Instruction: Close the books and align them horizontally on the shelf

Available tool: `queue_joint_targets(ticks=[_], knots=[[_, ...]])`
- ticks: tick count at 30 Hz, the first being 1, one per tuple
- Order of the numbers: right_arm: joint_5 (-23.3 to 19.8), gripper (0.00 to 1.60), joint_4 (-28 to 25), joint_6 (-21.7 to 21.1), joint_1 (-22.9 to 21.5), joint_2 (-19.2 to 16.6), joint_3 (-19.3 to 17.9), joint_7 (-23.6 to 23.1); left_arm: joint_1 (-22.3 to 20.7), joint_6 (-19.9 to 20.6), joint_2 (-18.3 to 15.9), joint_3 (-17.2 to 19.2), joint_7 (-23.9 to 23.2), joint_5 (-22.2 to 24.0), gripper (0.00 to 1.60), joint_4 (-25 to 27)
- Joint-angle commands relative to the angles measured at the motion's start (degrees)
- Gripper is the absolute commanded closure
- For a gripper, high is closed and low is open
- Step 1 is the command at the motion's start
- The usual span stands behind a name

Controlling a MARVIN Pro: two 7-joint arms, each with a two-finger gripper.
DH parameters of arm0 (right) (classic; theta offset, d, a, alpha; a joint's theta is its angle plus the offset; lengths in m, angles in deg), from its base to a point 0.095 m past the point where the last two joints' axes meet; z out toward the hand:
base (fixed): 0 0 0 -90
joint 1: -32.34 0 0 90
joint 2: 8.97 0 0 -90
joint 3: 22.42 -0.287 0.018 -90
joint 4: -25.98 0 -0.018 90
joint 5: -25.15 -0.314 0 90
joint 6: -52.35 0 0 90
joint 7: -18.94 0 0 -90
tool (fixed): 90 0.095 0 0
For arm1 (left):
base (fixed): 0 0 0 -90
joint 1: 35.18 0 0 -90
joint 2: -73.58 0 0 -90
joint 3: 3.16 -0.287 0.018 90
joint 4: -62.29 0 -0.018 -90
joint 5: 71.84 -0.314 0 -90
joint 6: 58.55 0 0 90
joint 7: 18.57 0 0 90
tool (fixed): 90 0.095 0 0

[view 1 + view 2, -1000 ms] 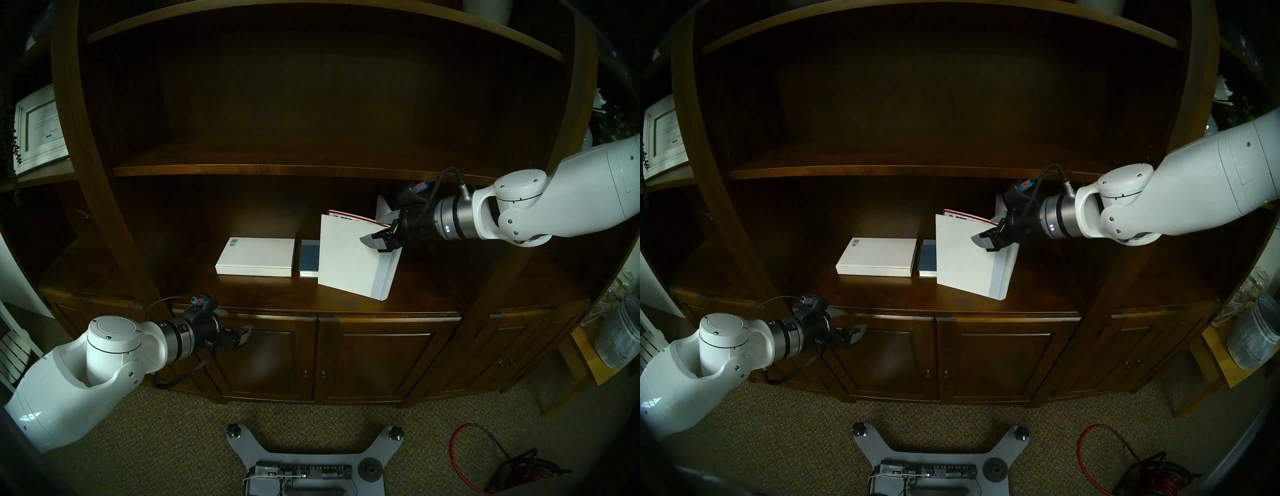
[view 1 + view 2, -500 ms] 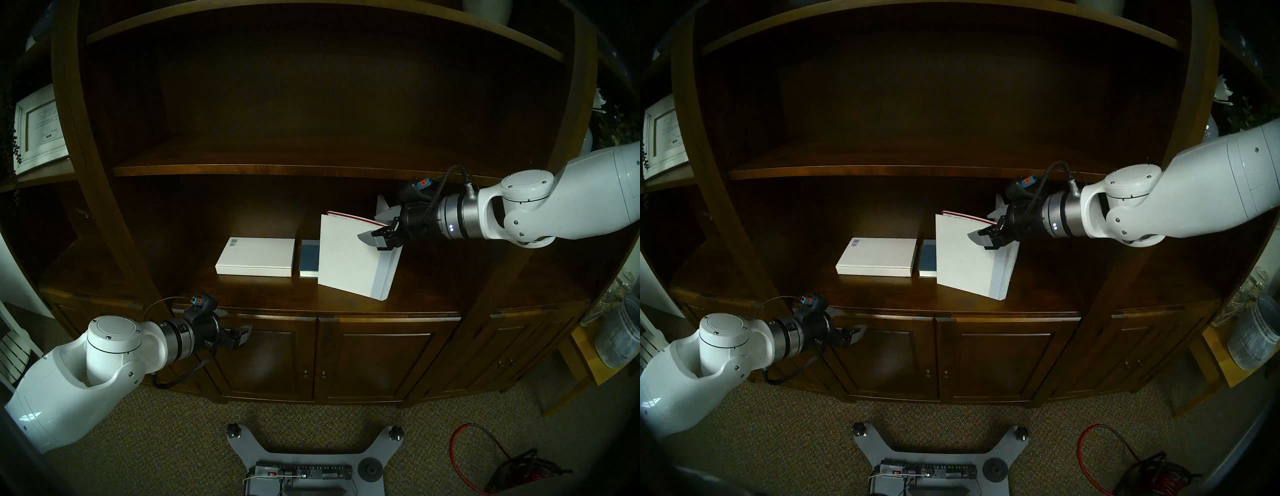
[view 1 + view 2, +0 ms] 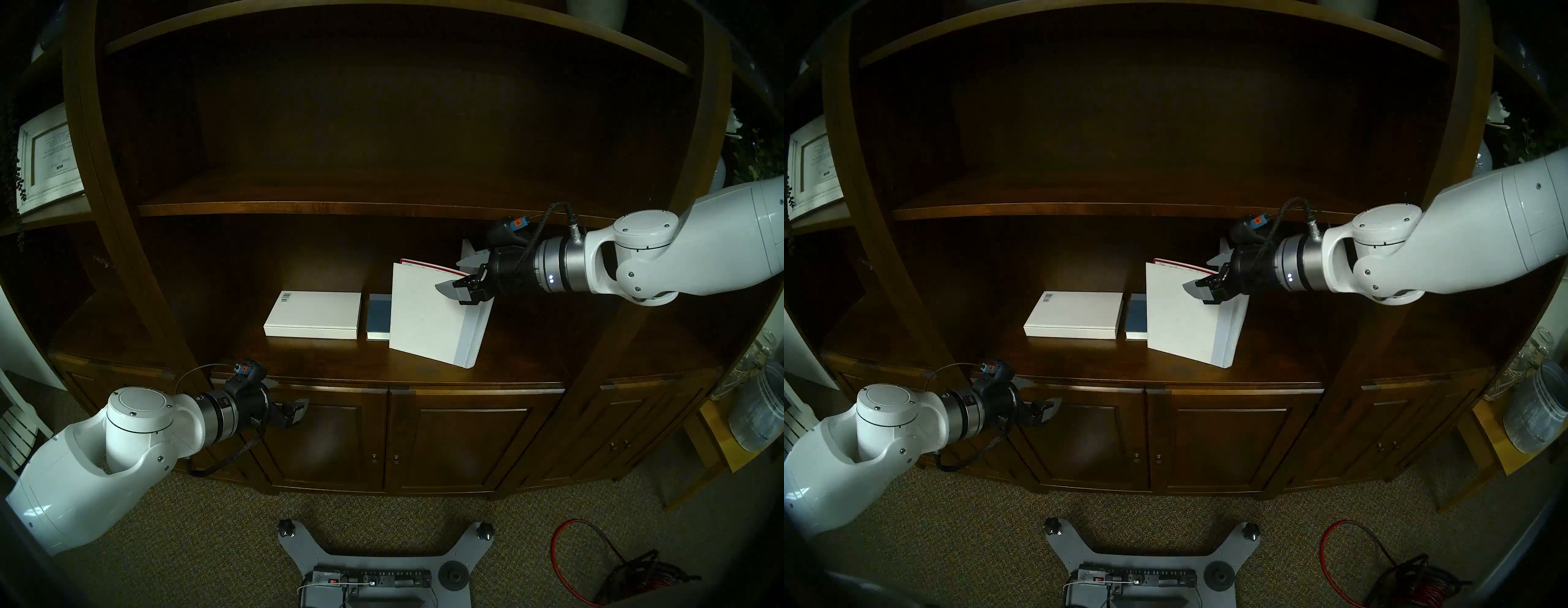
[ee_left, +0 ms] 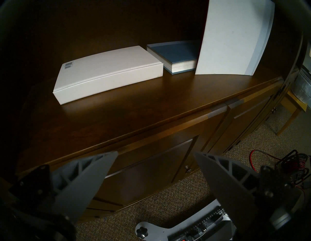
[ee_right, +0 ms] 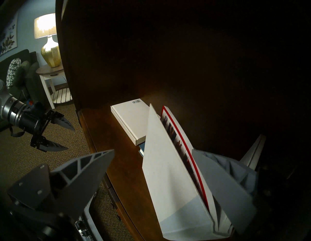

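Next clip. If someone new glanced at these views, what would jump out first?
The large white book standing half-open and tilted at the right of the shelf, the right gripper straddling its raised cover. Then the two closed books lying flat to its left: the white barcoded one and the blue one. The left gripper hangs open below the ledge.

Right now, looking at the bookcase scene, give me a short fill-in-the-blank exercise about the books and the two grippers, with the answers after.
1. The white book with the barcode lies ____ on the shelf.
2. The blue book sits between the barcode book and the ____ white book.
3. The ____ gripper is at the larger book's raised cover.
4. The left gripper, in front of the cabinet doors, is ____.

Answers: flat; larger; right; open
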Motion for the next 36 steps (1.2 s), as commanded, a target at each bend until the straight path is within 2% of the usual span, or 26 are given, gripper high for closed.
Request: queue_joint_targets(ticks=[1, 5, 11, 13, 19, 25, 29, 36], knots=[[-1.13, 0.00, 3.27, 1.20, -2.19, 0.44, -2.54, 3.25, -0.87, -0.46, 0.00, 0.76, 0.03, 0.02, 0.00, 0.83], [-1.48, 0.00, 3.46, 0.79, -1.91, 0.72, -2.83, 3.74, -0.87, -0.46, 0.00, 0.76, 0.03, 0.02, 0.00, 0.83], [-1.33, 0.00, 2.76, 0.70, -2.91, -0.19, -2.44, 1.50, -0.87, -0.46, 0.01, 0.76, 0.03, 0.02, 0.00, 0.83], [-0.62, 0.00, 1.04, 0.97, -4.95, -1.09, -1.53, 0.52, -0.87, -0.46, 0.00, 0.75, 0.03, 0.02, 0.00, 0.82], [2.12, 0.00, -3.49, 3.11, -6.65, -5.29, -1.69, -1.48, -0.88, -0.42, -0.02, 0.71, 0.02, 0.01, 0.00, 0.78], [3.81, 0.00, -8.26, 3.43, -9.62, -8.79, 0.29, -3.78, -0.88, -0.40, -0.03, 0.68, 0.01, 0.01, 0.00, 0.76], [4.94, 0.00, -10.86, 2.34, -11.71, -11.02, 3.76, -5.40, -0.89, -0.41, -0.03, 0.69, 0.02, 0.01, 0.00, 0.77], [6.52, 0.00, -13.32, 0.69, -15.25, -12.10, 14.00, -7.98, -0.89, -0.43, -0.02, 0.71, 0.02, 0.02, 0.00, 0.79]])
